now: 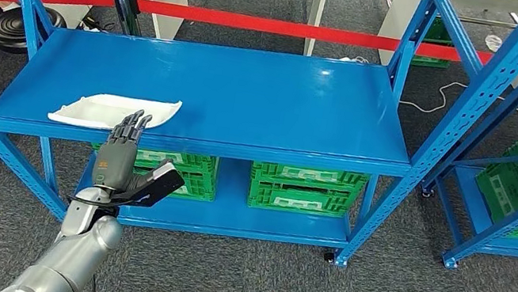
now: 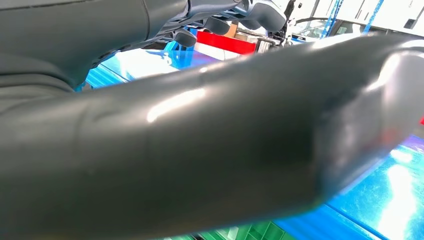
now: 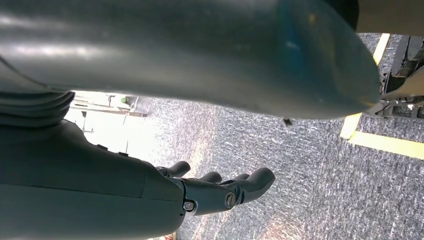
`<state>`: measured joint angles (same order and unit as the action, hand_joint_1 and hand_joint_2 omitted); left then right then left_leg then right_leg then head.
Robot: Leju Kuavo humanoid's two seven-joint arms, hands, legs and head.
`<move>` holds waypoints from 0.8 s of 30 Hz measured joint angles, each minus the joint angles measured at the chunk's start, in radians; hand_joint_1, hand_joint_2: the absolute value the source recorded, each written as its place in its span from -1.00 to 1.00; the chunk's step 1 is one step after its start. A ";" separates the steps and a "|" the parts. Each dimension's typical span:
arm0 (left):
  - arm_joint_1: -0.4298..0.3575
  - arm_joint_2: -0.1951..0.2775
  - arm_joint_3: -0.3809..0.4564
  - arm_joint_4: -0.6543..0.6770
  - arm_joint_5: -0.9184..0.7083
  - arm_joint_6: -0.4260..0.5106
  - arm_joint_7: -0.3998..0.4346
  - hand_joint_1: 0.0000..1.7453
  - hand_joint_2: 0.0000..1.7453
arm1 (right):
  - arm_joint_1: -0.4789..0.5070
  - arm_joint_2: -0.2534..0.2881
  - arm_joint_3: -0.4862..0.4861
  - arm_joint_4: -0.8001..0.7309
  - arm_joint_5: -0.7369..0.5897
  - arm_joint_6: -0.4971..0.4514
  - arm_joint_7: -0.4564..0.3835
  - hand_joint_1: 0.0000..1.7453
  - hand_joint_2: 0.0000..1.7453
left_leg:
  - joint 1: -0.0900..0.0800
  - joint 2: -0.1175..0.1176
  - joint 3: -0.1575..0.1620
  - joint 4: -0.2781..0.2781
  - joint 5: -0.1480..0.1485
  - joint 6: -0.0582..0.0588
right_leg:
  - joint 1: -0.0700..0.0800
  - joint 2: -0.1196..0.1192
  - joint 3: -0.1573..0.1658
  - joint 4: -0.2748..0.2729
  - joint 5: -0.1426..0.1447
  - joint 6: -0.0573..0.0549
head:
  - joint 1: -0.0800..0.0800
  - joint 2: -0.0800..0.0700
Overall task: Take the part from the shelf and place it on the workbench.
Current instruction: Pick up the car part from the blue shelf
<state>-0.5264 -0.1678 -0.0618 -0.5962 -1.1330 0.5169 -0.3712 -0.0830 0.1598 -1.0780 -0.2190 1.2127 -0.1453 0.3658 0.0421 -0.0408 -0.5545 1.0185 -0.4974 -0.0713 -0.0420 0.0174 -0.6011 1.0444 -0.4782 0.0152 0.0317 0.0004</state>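
White flat part [image 1: 116, 110] lying on the blue shelf [image 1: 263, 103], left hand [image 1: 121, 150] at its 6 o'clock edge, fingers apart and fingertips touching it, holding nothing, right hand [image 3: 220, 190] empty over carpet, fingers loosely extended, green crates [image 1: 306, 188] on the lower shelf, contents unclear

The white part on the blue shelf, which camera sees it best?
The head view. It shows the whole white part lying flat on the blue shelf, with the left hand reaching up at its edge. The left wrist view is mostly thumb; the right wrist view faces floor.
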 joint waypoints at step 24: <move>0.000 0.000 0.000 0.000 0.000 0.000 0.000 -1.00 -1.00 | 0.000 0.000 0.000 0.000 0.000 0.000 0.000 -1.00 -1.00 | 0.000 0.000 0.000 0.000 0.000 0.000 | 0.000 0.000 0.000 0.000 0.000 0.000 | 0.000 0.000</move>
<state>-0.5264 -0.1678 -0.0618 -0.5962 -1.1330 0.5169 -0.3712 -0.0830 0.1598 -1.0780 -0.2190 1.2127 -0.1453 0.3658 0.0421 -0.0408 -0.5545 1.0185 -0.4973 -0.0713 -0.0420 0.0174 -0.6010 1.0444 -0.4781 0.0153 0.0317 0.0004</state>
